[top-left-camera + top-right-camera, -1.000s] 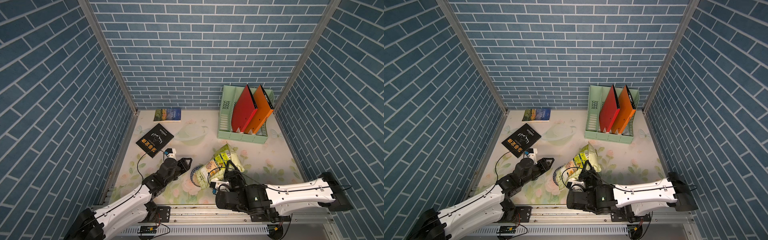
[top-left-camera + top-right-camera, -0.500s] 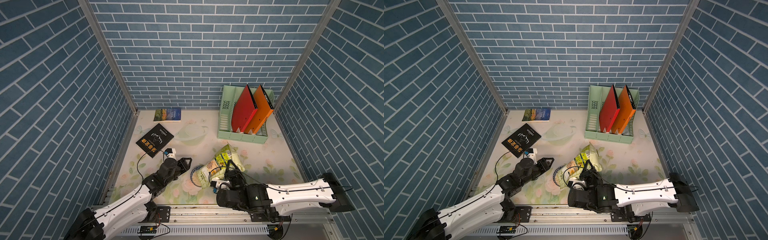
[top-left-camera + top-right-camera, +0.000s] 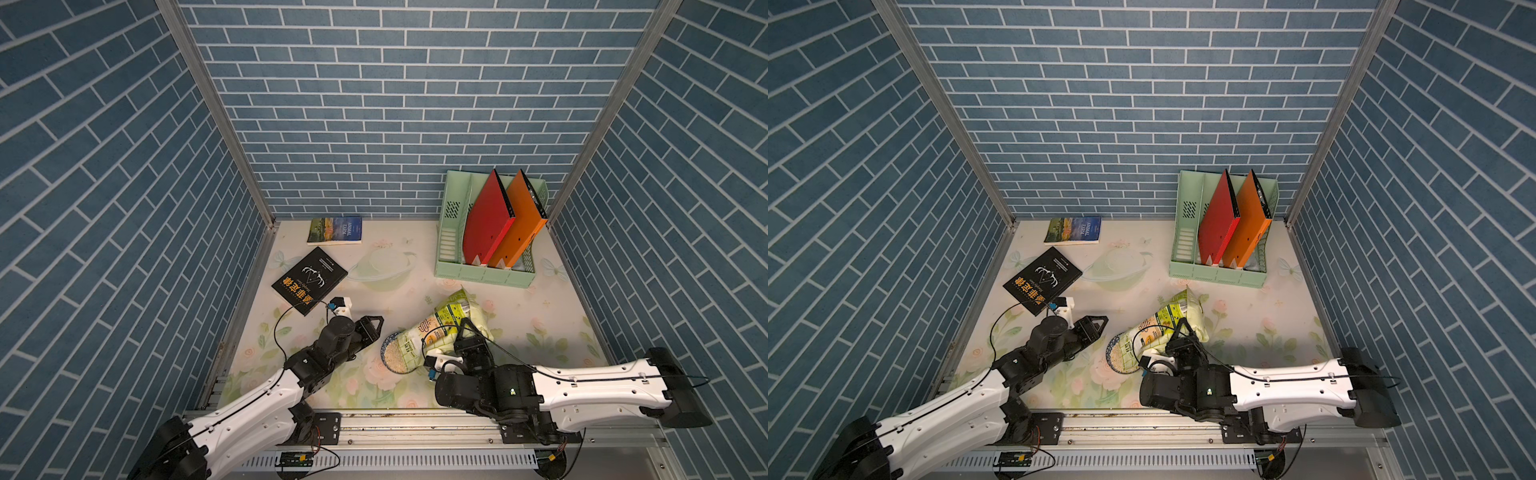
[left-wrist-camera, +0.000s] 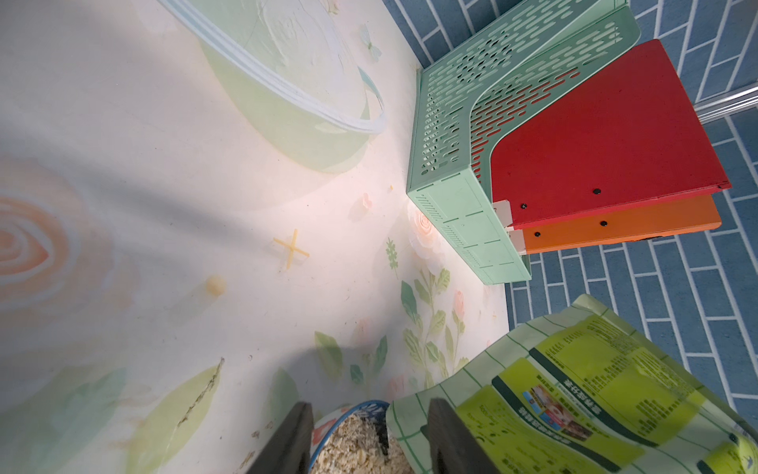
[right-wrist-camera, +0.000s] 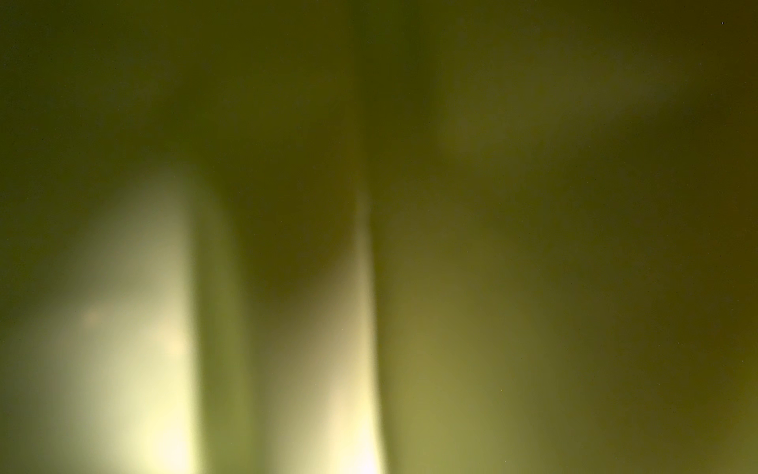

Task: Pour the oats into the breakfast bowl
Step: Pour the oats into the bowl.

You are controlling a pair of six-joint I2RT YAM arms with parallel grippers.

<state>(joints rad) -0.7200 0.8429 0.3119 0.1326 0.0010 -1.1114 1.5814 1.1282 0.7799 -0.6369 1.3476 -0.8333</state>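
Low and left of centre, the left hand (image 3: pixel 371 328) hovers with fingers apart, just beside the breakfast bowl (image 3: pixel 383 349). The bowl is partly filled with oats (image 3: pixel 394 360). We judge pouring underway: the tilted pouch (image 3: pixel 446 320), its mouth over the bowl, is clamped by the right hand (image 3: pixel 467 332).

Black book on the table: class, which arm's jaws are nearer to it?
Left. The jaws of the left arm stand close by the black book, beside the breakfast bowl; those of the right arm, shut on the oats pouch, lie beyond the bowl.
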